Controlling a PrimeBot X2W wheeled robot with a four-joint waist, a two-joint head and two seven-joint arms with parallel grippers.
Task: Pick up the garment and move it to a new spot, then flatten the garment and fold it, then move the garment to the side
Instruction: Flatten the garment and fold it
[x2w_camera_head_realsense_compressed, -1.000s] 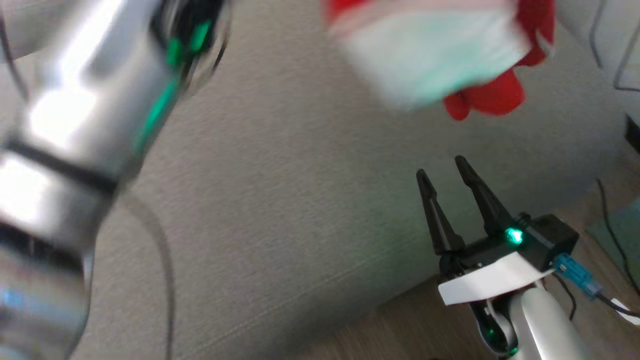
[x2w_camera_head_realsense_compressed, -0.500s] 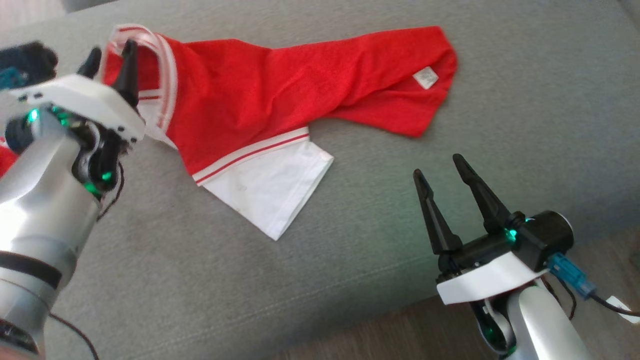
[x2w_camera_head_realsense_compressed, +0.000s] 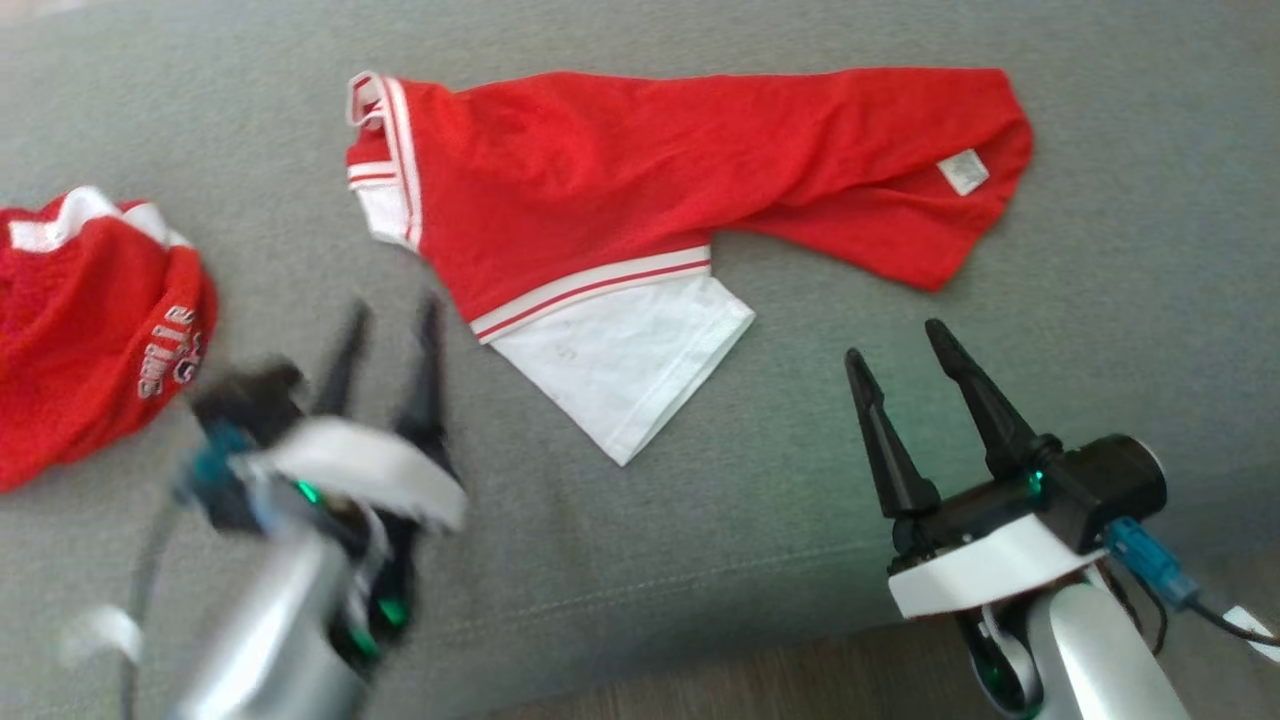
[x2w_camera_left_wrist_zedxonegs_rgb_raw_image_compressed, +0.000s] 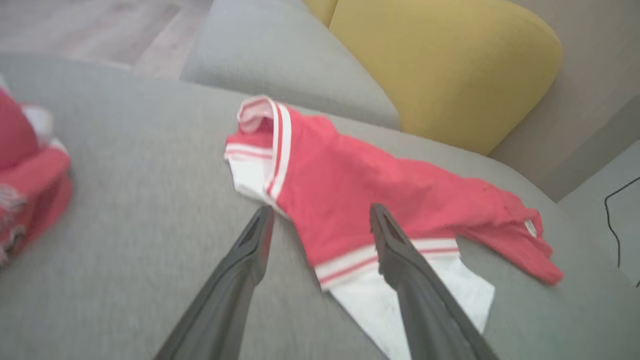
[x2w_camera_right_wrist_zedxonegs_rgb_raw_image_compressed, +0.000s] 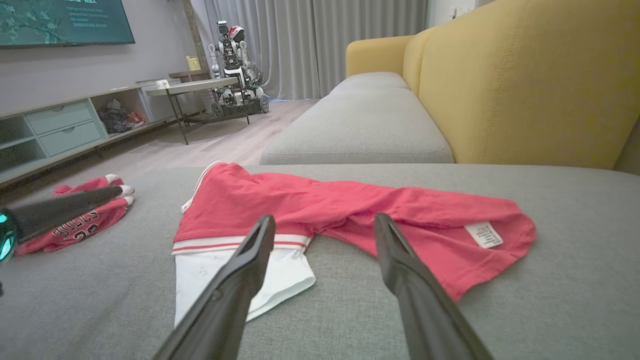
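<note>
i see left gripper (x2w_camera_head_realsense_compressed: 392, 308) spread wide, empty, just short of crumpled red fabric garment with white trim (x2w_camera_head_realsense_compressed: 620, 190) on grey sofa cushion (x2w_camera_head_realsense_compressed: 700, 560); right gripper (x2w_camera_head_realsense_compressed: 895, 340) likewise spread, empty.

Looks like a home living room. Has a long sofa (x2w_camera_right_wrist_zedxonegs_rgb_raw_image_compressed: 360, 125) with wide grey seat cushions and a mustard-yellow backrest (x2w_camera_right_wrist_zedxonegs_rgb_raw_image_compressed: 525, 85). Faces, across pale wood flooring (x2w_camera_right_wrist_zedxonegs_rgb_raw_image_compressed: 220, 142), a low media cabinet (x2w_camera_right_wrist_zedxonegs_rgb_raw_image_compressed: 65, 127) with drawers and open shelves, set under a wall-hung screen (x2w_camera_right_wrist_zedxonegs_rgb_raw_image_compressed: 60, 22). Shows full-length grey curtains (x2w_camera_right_wrist_zedxonegs_rgb_raw_image_compressed: 350, 35) at the far end, with a slim-legged side table (x2w_camera_right_wrist_zedxonegs_rgb_raw_image_compressed: 195, 87) standing in front of them. Keeps a small wheeled robot (x2w_camera_right_wrist_zedxonegs_rgb_raw_image_compressed: 232, 65) parked by that table. Carries a red garment (x2w_camera_right_wrist_zedxonegs_rgb_raw_image_compressed: 325, 205) spread loosely over the near seat, household laundry rather than stock or samples.
</note>
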